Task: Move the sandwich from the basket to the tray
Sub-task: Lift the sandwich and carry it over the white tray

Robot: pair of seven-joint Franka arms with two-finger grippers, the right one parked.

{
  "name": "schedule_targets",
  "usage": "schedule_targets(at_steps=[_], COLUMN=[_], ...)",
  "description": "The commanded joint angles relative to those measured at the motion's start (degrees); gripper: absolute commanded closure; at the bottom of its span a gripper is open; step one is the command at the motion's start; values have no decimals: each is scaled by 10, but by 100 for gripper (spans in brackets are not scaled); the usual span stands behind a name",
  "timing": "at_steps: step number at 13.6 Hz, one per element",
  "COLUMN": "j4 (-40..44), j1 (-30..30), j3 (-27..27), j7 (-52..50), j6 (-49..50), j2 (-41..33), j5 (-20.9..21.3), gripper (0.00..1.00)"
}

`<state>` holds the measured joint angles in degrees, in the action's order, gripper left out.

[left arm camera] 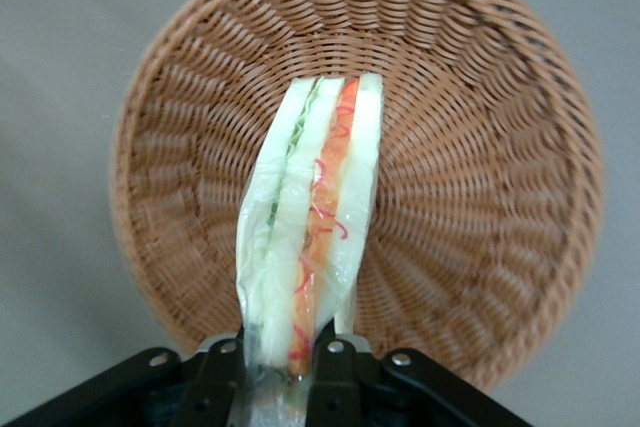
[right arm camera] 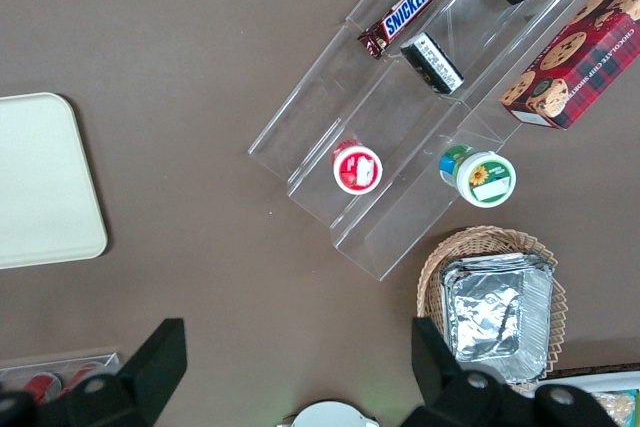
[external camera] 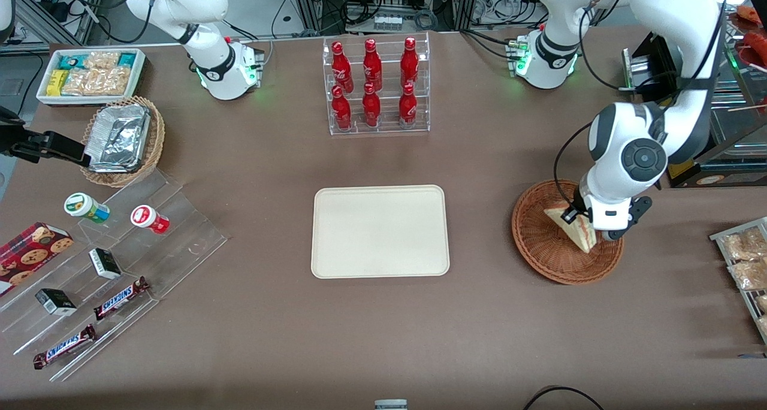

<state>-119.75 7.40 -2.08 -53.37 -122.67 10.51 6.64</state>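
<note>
Gripper (left arm camera: 285, 372) clamped on sandwich (left arm camera: 310, 217) end; wedge above basket (left arm camera: 480, 197).

Reddish-brown woven basket (external camera: 542, 242), cream tray (external camera: 380, 231)

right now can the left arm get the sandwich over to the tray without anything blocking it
Probably yes. The gripper is shut on the sandwich above the basket, and the tray lies bare toward the table's middle, with only open tabletop between them. The bottle rack stands farther from the front camera, off that path.
</note>
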Motion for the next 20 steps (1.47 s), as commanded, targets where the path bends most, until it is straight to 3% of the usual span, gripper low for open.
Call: schedule_targets(at_steps=[1, 5, 10, 13, 18, 20], j4=[80, 204, 341, 411, 464, 478], j1=[58, 189, 292, 351, 380, 392], j3=[0, -1, -2, -4, -4, -4], j7=[3, 2, 5, 3, 3, -4], j6=[94, 187, 178, 148, 75, 67], j2=[-15, 21, 147, 236, 323, 354], j5=[7, -11, -53, -49, -44, -9], gripper=[100, 100, 100, 100, 100, 100])
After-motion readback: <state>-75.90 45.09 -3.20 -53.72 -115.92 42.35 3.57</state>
